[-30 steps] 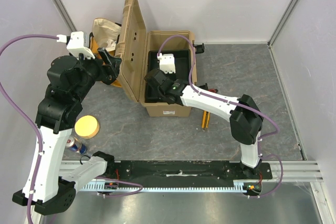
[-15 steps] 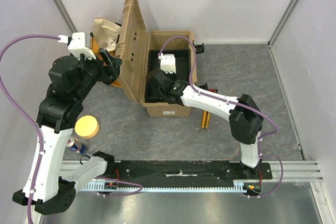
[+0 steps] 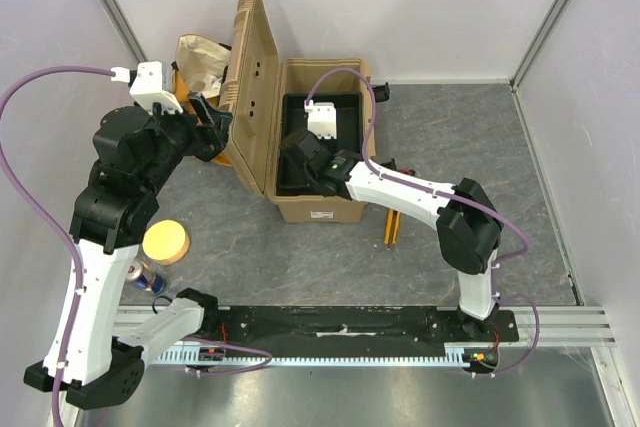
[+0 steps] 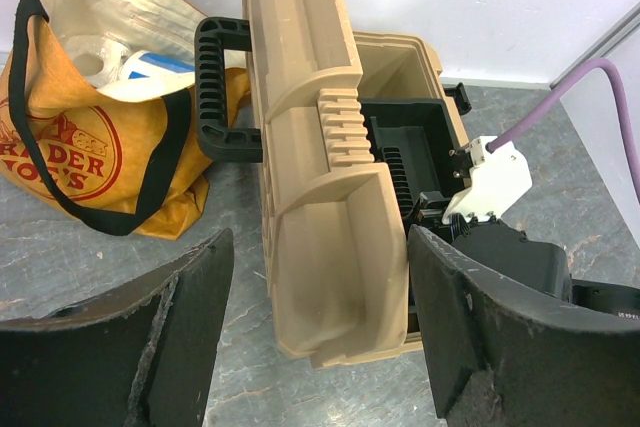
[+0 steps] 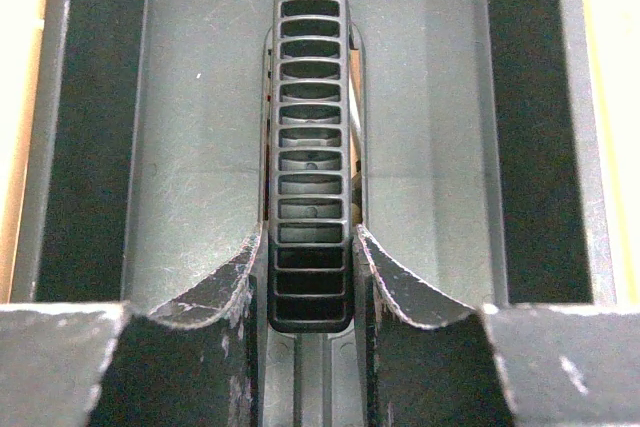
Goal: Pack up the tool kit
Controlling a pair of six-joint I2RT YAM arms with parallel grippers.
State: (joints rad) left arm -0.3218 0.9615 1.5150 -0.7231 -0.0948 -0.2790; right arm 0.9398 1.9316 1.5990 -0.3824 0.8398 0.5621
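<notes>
From above, the tool kit (image 3: 320,209) sits open with its lid (image 3: 255,97) upright on the side toward the left arm. The right gripper (image 3: 298,155) is down inside the box, over the black inner tray (image 3: 345,117). A few yellow- and red-handled tools (image 3: 392,222) lie on the table (image 3: 450,127) outside the box, behind that hand beside its forearm, not yet packed. The left gripper (image 3: 213,119) hangs just beside the lid's outer face, and I cannot make out that it touches anything. In the left wrist view its fingers (image 4: 190,317) are spread wide and empty, with the lid's edge straight ahead between them. The orange cloth bag (image 4: 80,147) is ahead to the left, and the box interior is ahead to the right. In the right wrist view the ribbed tray handle (image 5: 310,127) runs straight ahead from between the fingertips (image 5: 240,277). These are drawn in narrow and lie against both sides of the handle's near end, gripping it as far as I can judge. The step in hand appears to be moving the tray by its handle, though I cannot tell whether it is being lifted or seated. Because the hold is at the handle's end and not its middle, the tray is likely to tip. The wrist should be kept level and travel straight up or down, clear of the box walls. The left hand would do best steadying the lid so it cannot drop onto the working wrist.
</notes>
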